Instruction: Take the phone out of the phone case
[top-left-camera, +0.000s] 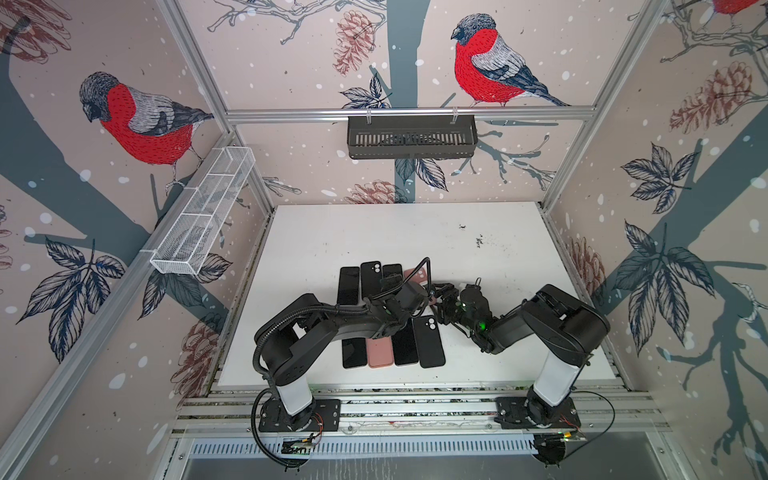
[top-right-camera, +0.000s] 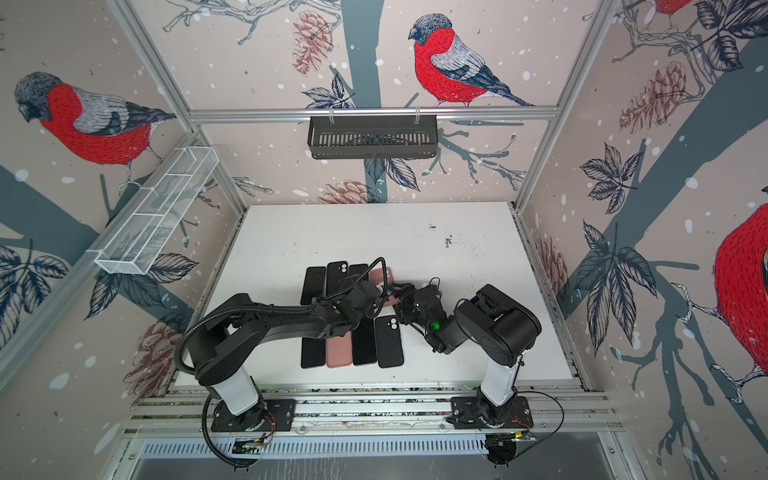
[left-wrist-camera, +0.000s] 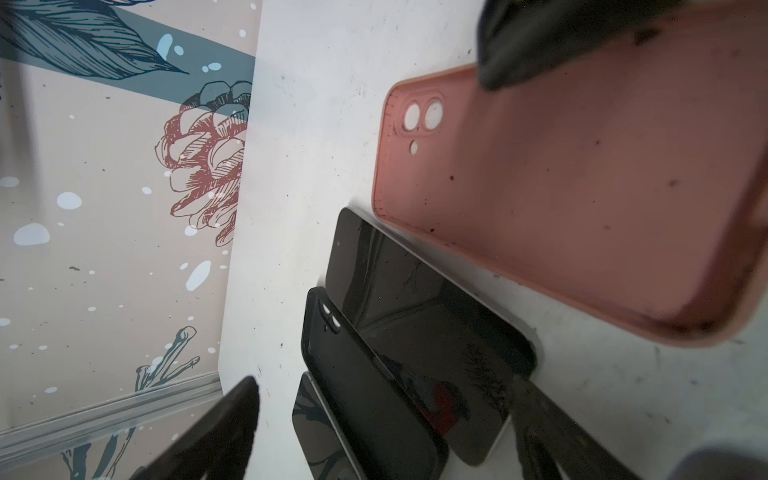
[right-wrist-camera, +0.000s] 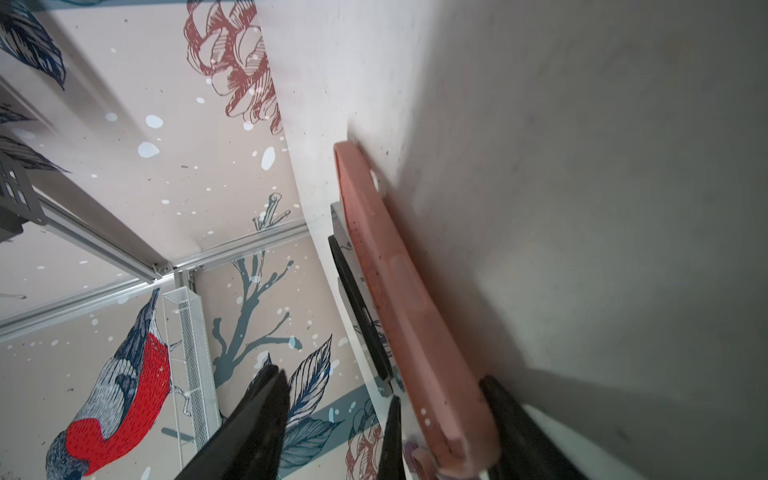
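Phone case (left-wrist-camera: 561, 187) is pink, dirt-speckled, its camera cutouts (left-wrist-camera: 424, 116) see-through

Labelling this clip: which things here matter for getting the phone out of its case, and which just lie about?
In the job: far pink case, left claw, right claw.
Lying about: near row of phones and cases, white wire basket, black wall basket.
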